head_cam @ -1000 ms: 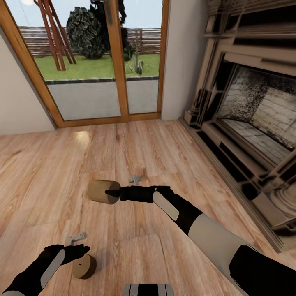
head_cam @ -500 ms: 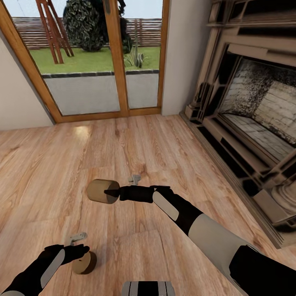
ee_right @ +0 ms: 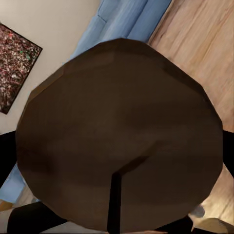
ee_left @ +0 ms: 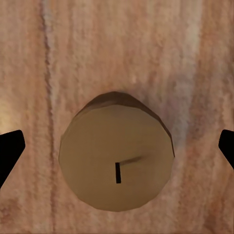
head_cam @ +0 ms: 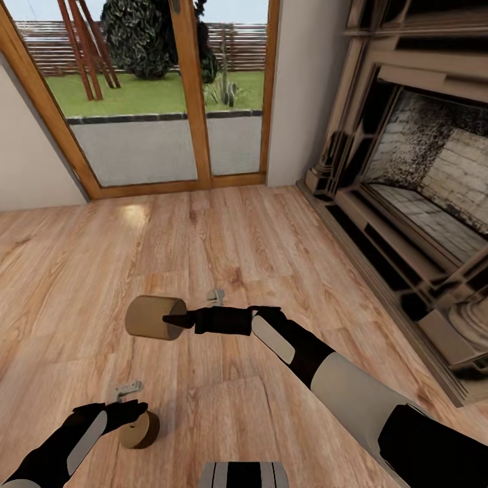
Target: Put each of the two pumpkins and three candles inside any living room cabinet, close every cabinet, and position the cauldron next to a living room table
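Head view: plank floor (head_cam: 203, 237) beside the fireplace (head_cam: 420, 183). The right hand (head_cam: 177, 318) grips a candle (head_cam: 150, 316), carried further left than a second ago. Left wrist view: the left hand (ee_left: 117, 151), spread open, hovers over the second candle (ee_left: 116, 153), ungrasped.

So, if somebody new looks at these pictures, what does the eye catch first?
Probably the right gripper, stretched out over the wood floor with a candle held sideways in its jaws. Next, the left gripper near the bottom, with a second candle upright on the floor below it, between the open jaws. Then the brick fireplace on the right.
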Motion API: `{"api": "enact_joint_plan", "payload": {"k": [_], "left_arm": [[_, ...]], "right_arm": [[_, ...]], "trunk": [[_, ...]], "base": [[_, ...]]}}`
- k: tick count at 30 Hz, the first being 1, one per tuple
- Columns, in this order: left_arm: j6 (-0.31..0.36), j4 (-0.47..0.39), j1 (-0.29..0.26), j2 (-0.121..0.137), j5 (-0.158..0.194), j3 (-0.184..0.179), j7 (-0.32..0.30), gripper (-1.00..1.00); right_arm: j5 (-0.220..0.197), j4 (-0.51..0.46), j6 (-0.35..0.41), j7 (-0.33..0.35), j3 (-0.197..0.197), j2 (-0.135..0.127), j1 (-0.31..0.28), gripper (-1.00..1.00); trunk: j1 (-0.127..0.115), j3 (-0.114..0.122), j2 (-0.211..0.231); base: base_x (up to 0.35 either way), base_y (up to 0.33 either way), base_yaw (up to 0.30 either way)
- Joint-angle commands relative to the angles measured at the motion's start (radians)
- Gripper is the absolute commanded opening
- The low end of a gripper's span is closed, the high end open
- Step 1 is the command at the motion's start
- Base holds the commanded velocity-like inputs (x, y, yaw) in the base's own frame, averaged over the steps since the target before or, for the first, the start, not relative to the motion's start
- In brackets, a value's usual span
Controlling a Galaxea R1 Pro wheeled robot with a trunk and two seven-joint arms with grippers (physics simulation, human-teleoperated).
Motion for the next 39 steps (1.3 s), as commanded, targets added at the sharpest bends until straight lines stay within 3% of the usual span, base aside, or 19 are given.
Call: {"api": "enact_joint_plan", "payload": {"k": [1,12,16,21,24,31,39], "left_arm": [[0.002,-0.001,0.0,0.001,0.008,-0.004,0.006,1.0],[-0.005,-0.001,0.0,0.001,0.007,-0.004,0.006,1.0],[-0.009,-0.001,0.0,0.0,0.007,-0.005,0.007,1.0],[-0.064,-0.001,0.0,-0.005,0.009,-0.034,0.014,1.0],[-0.082,-0.001,0.0,-0.006,0.013,-0.051,0.017,1.0],[-0.088,-0.001,0.0,-0.006,0.013,-0.055,0.019,1.0],[-0.144,0.022,0.0,-0.005,0.015,-0.055,0.021,1.0]], "right_arm": [[-0.008,0.001,0.007,0.029,0.001,0.0,-0.001,-1.0],[-0.007,0.001,0.009,0.063,0.001,0.0,-0.001,-1.0],[-0.008,0.001,0.01,0.071,0.001,0.0,-0.001,-1.0],[-0.007,0.001,0.009,0.104,0.003,0.0,-0.001,-1.0],[-0.007,0.001,0.007,0.107,0.003,0.0,-0.001,-1.0],[-0.007,0.001,0.007,0.108,0.004,0.0,-0.001,-1.0],[-0.003,0.001,0.007,0.107,0.004,0.0,-0.001,-1.0]], "trunk": [[0.0,-0.001,0.0],[0.004,-0.036,-0.002],[0.004,-0.036,-0.002],[0.004,-0.036,-0.002],[0.005,-0.047,-0.003],[0.006,-0.055,-0.004],[0.009,-0.078,-0.005]], "base": [[0.0,0.0,0.0],[0.0,0.0,0.0],[0.0,0.0,0.0],[0.0,0.0,0.0],[0.0,0.0,0.0],[0.0,0.0,0.0],[0.0,0.0,0.0]]}}
